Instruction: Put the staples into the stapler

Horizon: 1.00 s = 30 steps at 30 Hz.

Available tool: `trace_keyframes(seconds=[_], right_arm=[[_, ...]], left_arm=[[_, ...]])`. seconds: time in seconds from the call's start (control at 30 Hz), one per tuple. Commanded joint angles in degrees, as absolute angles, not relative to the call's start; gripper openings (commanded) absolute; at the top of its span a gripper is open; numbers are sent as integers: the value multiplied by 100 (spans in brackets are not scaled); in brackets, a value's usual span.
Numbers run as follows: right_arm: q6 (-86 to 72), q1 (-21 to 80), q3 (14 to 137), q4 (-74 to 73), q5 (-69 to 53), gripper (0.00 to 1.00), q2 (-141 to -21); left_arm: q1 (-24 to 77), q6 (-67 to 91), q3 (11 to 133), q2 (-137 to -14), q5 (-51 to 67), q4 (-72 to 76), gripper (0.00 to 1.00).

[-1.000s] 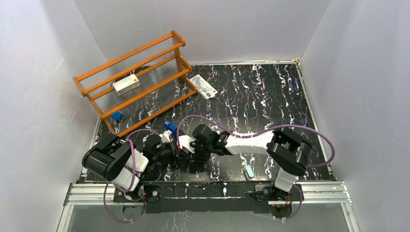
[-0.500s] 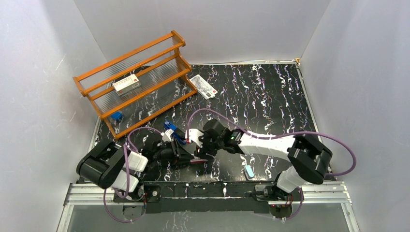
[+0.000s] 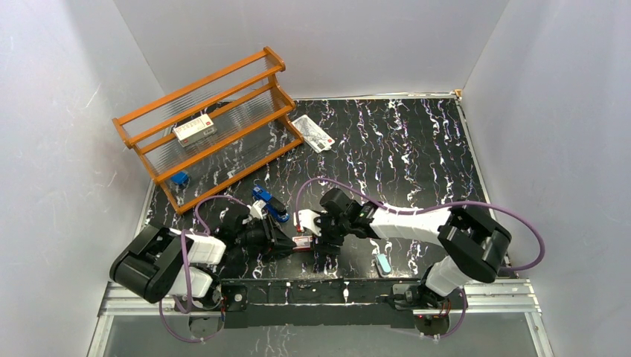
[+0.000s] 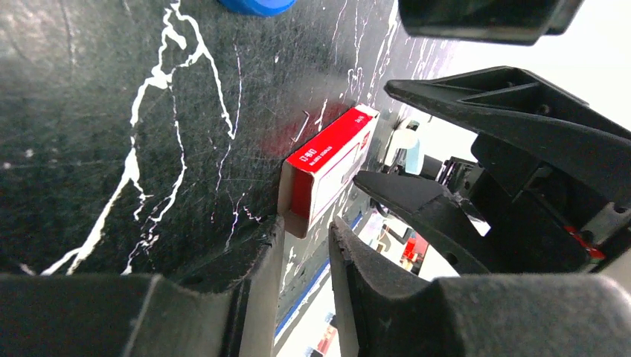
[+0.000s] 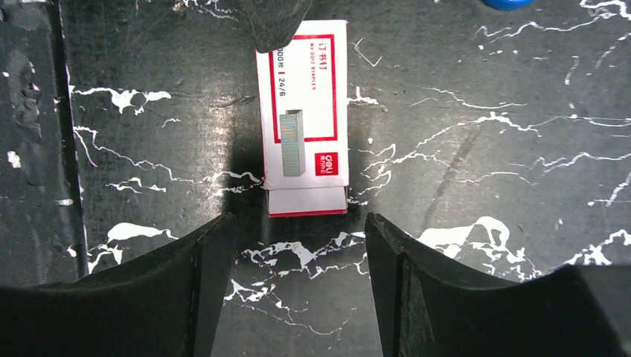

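Red-and-white staple box lies on the table; right tool gapes before it, left tool at its end, hold unclear. Box-opening step, I'd say: it needs pulling open.

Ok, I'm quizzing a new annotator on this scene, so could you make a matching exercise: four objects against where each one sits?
Things: 1 staple box; 2 stapler; 3 larger box; 4 white packet.
Places: A on a shelf of the orange rack; B on the table beside the rack's right end; C flat on the table, before the open right gripper; D blue, on the table in front of the rack.
Pairs: 1-C, 2-D, 3-A, 4-B.
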State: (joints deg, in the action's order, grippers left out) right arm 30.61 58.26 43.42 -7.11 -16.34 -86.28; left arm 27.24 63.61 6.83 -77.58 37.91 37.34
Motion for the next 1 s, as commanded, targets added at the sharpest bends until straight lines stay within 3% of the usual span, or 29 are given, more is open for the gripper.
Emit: trace_keyframes(seconds=[0.0, 0.5, 0.77, 0.97], right_arm=[[3309, 5849, 4535, -434, -1877, 70, -8844], [3512, 5846, 4345, -358, -1795, 51, -8952], [3455, 5850, 4332, -384, -1587, 55, -8901], [3324, 5840, 4388, -522, -1489, 51, -8912]], left_arm=[[2716, 6334, 814, -7941, 3688, 3832, 27], [2716, 6281, 844, -7988, 3561, 3802, 23], [2716, 6158, 945, -7908, 3619, 3749, 25], [2716, 6114, 1015, -7909, 3634, 3735, 14]])
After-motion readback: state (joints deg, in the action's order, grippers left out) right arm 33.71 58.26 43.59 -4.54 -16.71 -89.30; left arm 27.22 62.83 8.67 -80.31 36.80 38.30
